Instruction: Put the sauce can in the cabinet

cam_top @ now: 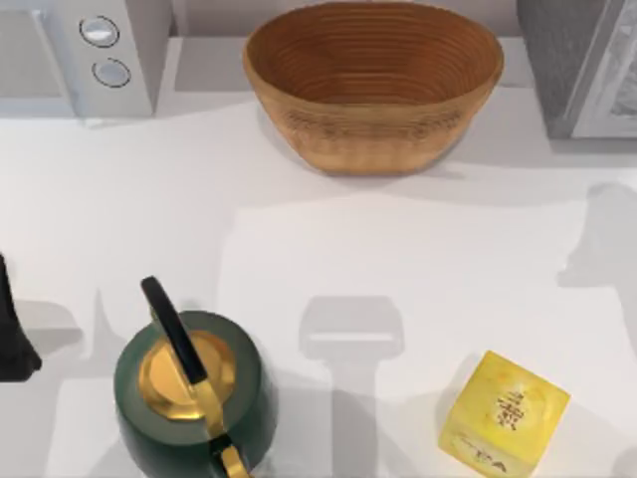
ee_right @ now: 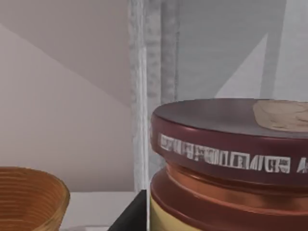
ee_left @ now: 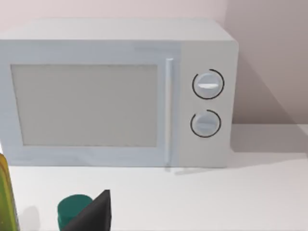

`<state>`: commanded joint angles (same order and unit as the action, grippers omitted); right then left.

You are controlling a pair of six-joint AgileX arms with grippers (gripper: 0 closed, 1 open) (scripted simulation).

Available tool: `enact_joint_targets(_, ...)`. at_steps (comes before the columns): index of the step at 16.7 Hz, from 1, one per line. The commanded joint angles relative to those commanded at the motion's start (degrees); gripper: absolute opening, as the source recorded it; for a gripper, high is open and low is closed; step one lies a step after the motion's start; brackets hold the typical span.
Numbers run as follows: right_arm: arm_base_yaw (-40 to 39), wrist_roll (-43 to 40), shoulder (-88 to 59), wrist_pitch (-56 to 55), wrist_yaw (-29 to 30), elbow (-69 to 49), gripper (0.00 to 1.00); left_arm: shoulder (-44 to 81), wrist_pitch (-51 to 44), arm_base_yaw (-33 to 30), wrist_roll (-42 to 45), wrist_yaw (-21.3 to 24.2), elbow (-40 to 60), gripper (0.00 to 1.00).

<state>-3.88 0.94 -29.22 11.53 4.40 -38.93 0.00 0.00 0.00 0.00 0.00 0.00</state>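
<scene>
**Counter seen from above, with both wrist views.** Along the counter's (cam_top: 418,239) near edge we see a green kettle (cam_top: 194,398) with a gold lid towards the left corner. A yellow box (cam_top: 505,413) sits towards the right corner, well apart from the kettle. Bare surface lies between them. Beyond these, the whole middle band of the counter is open from left edge to right edge and carries shadows alone.

Along the far edge stand a white microwave (cam_top: 85,55) in the left corner, a woven basket (cam_top: 373,85) at the centre, and the cabinet (cam_top: 577,65) in the right corner. Narrow gaps separate the three.

The left arm (cam_top: 12,324) sits at the counter's left edge. The left gripper (ee_left: 92,215) faces the microwave door, level with it, and we cannot tell its grip.

The right gripper (ee_right: 137,219) holds the sauce can (ee_right: 226,163). One dark finger (ee_right: 130,219) presses the can's side. The can is upright, raised above the counter and close before the cabinet's pale frame, with the basket rim beside and below it.
</scene>
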Motion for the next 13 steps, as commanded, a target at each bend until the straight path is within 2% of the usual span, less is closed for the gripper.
enact_joint_targets(13, -4.40, 0.18, -31.00, 11.04, 4.91, -46.41, 0.00, 0.00, 0.00, 0.00, 0.00, 0.00, 0.00, 1.00)
